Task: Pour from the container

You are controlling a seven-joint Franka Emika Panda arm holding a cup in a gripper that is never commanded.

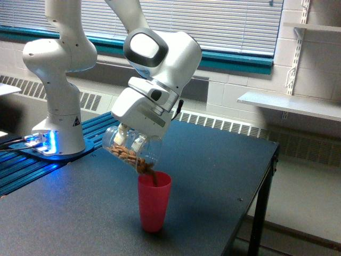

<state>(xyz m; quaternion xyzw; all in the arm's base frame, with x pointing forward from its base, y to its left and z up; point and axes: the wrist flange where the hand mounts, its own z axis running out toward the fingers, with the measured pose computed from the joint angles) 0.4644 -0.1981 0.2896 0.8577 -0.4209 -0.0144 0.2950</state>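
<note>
One pink cup [154,200] stands upright on the dark bench [202,176], well back from the bench's far edge at the exterior view's right, where a black leg drops to the floor. The bench surface around the cup is bare on every side; toward the exterior view's left runs a blue ribbed rail [21,170] with the arm's white base [56,133] glowing blue at its foot. Beyond the bench sit a wall radiator, window blinds and a white shelf [290,104], all well apart from the cup.

The arm reaches down from the top of the view, its wrist bent so that the gripper [128,140] points roughly sideways and toward the exterior view's left. The gripper is pinching the container [130,151], a clear jar lying steeply tilted, mouth lowest and toward the exterior view's right, directly above the pink cup's rim. Brown bits fill the jar's lower side and crowd at the mouth, spilling into the cup. Whether the jar's lip touches the rim cannot be told.
</note>
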